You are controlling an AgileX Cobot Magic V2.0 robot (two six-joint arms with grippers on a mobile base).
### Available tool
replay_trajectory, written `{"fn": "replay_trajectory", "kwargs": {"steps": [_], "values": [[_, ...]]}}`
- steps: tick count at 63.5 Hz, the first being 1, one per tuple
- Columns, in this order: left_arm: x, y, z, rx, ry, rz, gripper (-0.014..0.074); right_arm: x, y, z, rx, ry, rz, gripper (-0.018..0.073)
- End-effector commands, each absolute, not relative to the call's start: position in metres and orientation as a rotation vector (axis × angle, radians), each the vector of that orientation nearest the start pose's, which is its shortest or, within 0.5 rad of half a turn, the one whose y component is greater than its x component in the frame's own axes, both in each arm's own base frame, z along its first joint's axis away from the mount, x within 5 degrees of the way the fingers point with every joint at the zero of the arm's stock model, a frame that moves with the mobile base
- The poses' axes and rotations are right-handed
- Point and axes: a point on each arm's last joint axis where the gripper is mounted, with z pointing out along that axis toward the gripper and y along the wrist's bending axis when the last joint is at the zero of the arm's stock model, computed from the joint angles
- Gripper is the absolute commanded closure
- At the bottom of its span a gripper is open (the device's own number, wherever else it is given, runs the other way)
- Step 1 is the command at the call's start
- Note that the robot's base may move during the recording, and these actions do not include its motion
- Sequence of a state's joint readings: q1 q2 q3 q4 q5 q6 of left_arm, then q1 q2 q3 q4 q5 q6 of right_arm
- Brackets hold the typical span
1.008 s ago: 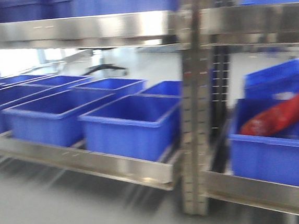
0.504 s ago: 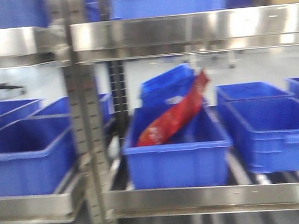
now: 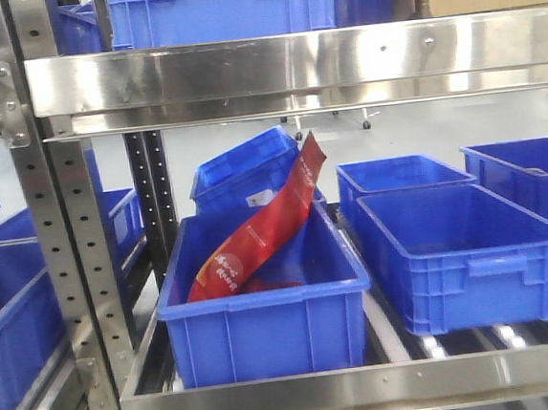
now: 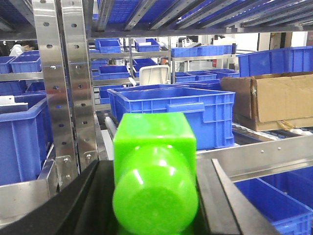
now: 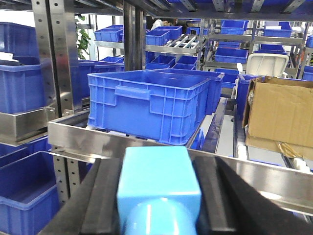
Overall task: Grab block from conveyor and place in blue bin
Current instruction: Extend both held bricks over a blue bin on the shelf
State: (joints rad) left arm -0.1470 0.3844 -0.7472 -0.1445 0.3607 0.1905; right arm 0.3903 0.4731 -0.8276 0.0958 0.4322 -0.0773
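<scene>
My left gripper [image 4: 154,198] is shut on a bright green block [image 4: 154,161], which fills the gap between its black fingers [image 4: 80,205]. My right gripper [image 5: 159,200] is shut on a light blue block [image 5: 157,176] in the same way. In the front view, a blue bin [image 3: 265,326] stands on the lower shelf just left of centre, with a red packet [image 3: 257,228] leaning in it. An empty blue bin [image 3: 467,270] stands to its right. Neither gripper shows in the front view. The conveyor shows under the bins in the front view.
Steel racking surrounds me: a perforated upright [image 3: 78,270] at left and a shelf rail [image 3: 291,64] overhead. More blue bins stand behind and beside. A cardboard box shows in the left wrist view [image 4: 274,100] and in the right wrist view [image 5: 281,115].
The front view has swung to the right: the upright and the bin with the red packet slid leftward in the picture, and the blur has gone.
</scene>
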Motion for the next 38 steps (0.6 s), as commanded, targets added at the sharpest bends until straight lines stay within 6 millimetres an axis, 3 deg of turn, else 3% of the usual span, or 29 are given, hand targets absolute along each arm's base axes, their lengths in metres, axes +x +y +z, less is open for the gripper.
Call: {"fn": "replay_trajectory", "kwargs": {"steps": [1, 38], "values": [[0.0568, -0.0133, 0.4039, 0.188, 1.448, -0.119, 0.0707, 0.0660, 0.0309, 0.4160, -0.327, 1.508, 0.342, 0.0720], [0.0568, -0.0133, 0.4039, 0.188, 1.448, -0.119, 0.0707, 0.0660, 0.0309, 0.4160, -0.327, 1.508, 0.342, 0.0720]]}}
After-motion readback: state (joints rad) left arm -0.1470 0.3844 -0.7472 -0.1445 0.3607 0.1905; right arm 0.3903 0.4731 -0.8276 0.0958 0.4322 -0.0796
